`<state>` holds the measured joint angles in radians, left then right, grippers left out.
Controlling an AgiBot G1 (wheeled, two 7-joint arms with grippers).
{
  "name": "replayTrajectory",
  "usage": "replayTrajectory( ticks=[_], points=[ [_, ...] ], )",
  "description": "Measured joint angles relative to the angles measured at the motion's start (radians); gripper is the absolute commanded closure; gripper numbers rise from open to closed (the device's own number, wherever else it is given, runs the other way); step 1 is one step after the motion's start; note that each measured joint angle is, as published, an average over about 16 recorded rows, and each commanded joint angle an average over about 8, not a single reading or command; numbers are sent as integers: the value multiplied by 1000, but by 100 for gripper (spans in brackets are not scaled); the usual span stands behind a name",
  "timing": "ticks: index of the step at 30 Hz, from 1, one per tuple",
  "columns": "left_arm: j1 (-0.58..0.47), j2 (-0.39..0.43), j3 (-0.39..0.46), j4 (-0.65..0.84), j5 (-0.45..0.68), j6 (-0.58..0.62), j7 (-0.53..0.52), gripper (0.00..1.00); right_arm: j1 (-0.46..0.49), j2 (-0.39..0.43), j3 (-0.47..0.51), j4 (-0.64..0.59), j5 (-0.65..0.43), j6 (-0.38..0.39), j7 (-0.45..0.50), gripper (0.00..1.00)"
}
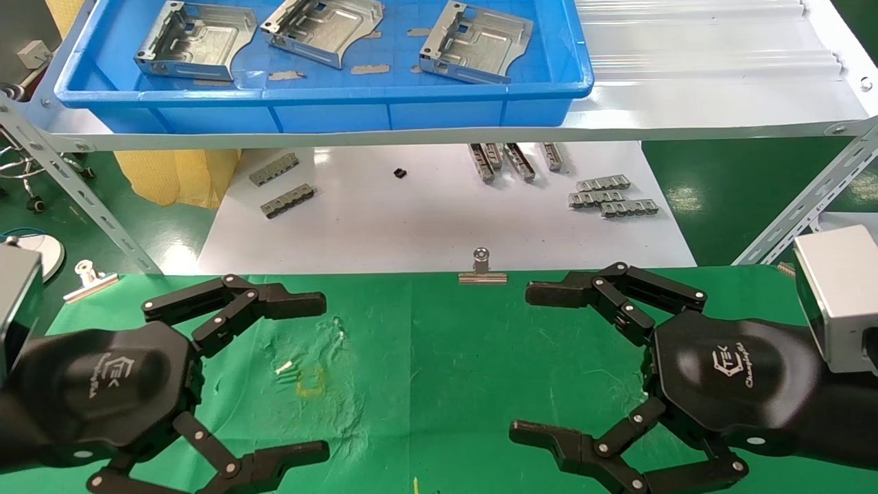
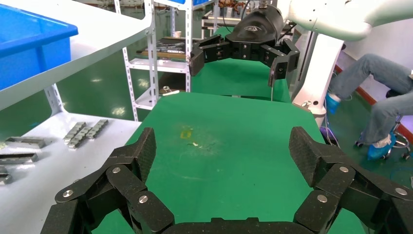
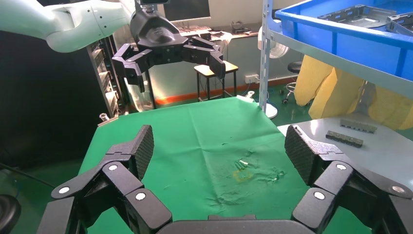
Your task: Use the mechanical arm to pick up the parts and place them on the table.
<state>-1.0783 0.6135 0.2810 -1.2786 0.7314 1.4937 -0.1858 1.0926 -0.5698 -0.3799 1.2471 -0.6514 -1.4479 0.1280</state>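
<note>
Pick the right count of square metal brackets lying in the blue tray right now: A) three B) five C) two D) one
A: the head view shows three brackets, left, middle and right, lying side by side in the blue tray on the shelf.

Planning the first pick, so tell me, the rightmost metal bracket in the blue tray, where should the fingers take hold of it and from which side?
Probably from above: the rightmost bracket lies open side up in the blue tray, whose walls block a sideways approach. Closing on one upturned side flange looks best, since the embossed floor offers no edge. The open right gripper hovers nearest, over the green table.
</note>
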Motion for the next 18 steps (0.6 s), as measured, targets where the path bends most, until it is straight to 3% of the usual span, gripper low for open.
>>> replayTrajectory(
  ticks=[18],
  points=[
    [0, 0, 0, 0, 0, 0, 0, 0, 0, 0, 0, 0, 0, 0, 0, 100]
  ],
)
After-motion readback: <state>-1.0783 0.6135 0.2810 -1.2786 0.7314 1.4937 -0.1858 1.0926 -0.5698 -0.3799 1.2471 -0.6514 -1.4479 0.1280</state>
